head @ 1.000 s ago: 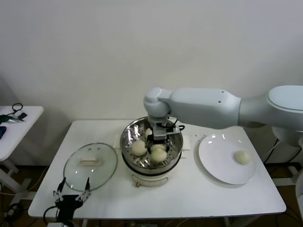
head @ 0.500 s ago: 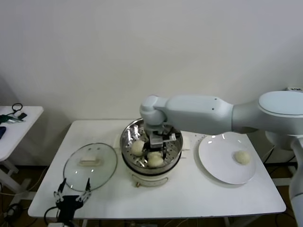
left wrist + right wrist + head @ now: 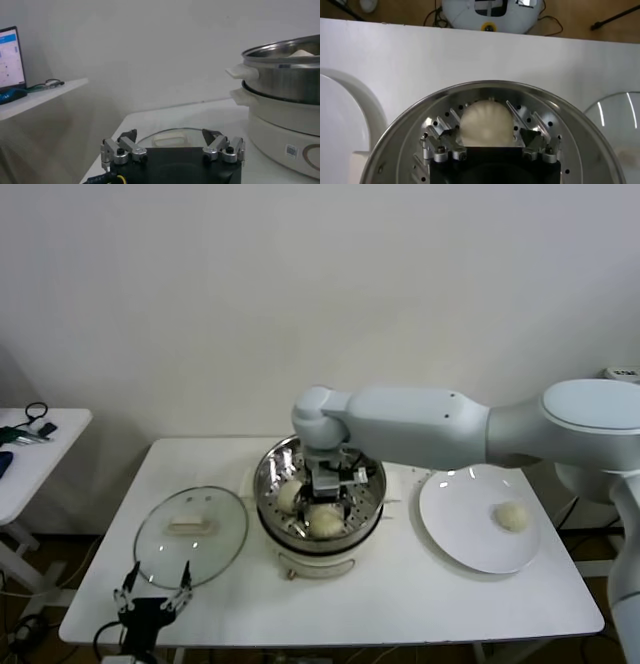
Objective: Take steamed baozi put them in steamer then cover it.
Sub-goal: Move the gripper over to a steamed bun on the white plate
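Note:
The steamer (image 3: 366,506) stands mid-table, uncovered. My right gripper (image 3: 330,482) reaches down into it, open, fingers spread wide either side of a steamed baozi (image 3: 486,121) lying on the perforated tray (image 3: 540,125). In the right wrist view that gripper (image 3: 489,134) does not squeeze the bun. Two more baozi (image 3: 289,496) (image 3: 324,524) lie in the pot beside it. One baozi (image 3: 512,517) remains on the white plate (image 3: 460,524). The glass cover (image 3: 190,529) lies flat left of the steamer. My left gripper (image 3: 152,602) is parked open at the front left table edge.
In the left wrist view the left gripper (image 3: 170,136) hovers just before the cover (image 3: 167,141), with the steamer (image 3: 285,75) beyond it. A small side table (image 3: 30,444) with cables stands at far left. A wall is behind.
My right arm has shifted a little left and the gripper has sunk lower into the steamer. The left arm has not moved.

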